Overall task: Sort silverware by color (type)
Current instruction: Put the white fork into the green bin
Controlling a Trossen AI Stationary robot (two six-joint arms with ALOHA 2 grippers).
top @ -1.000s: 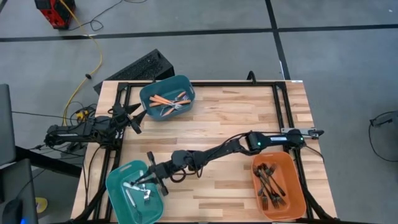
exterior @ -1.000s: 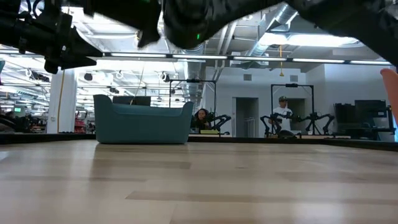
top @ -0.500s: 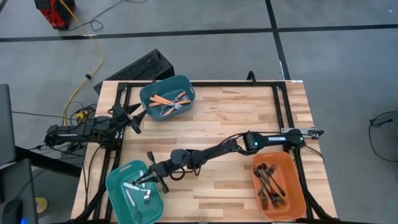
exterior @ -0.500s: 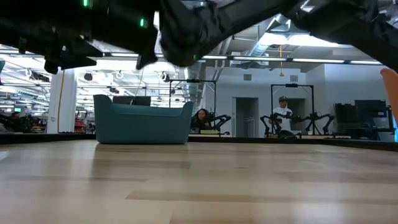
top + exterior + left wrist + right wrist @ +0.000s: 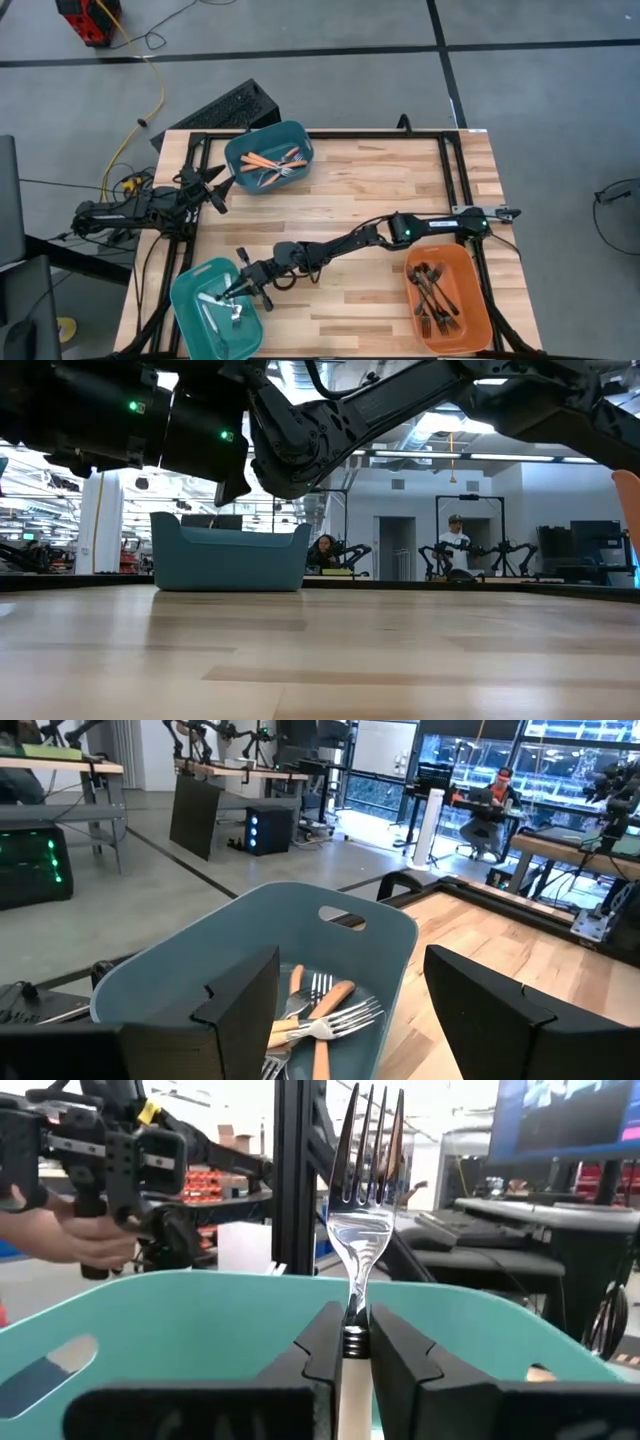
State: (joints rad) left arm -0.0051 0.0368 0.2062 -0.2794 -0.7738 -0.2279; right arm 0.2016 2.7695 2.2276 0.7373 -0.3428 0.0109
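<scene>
Wooden table (image 5: 350, 190), grey floor around; seated people far behind. Right gripper (image 5: 238, 288) at 7 o'clock over teal bin (image 5: 190, 290), fingers clamped on silver fork (image 5: 366, 1160). Left gripper (image 5: 213, 187) at 10 o'clock, fingers spread apart.

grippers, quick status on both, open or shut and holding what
Left gripper: open, empty, facing the bin of orange-handled forks.
Right gripper: shut on a silver fork.

Robotics laboratory: other robot arm rigs (image 5: 480, 555) stand behind seated persons (image 5: 455, 540), beside monitors (image 5: 570, 1120), exposed ceiling ductwork (image 5: 470, 380) and bare concrete floor (image 5: 540, 90).
</scene>
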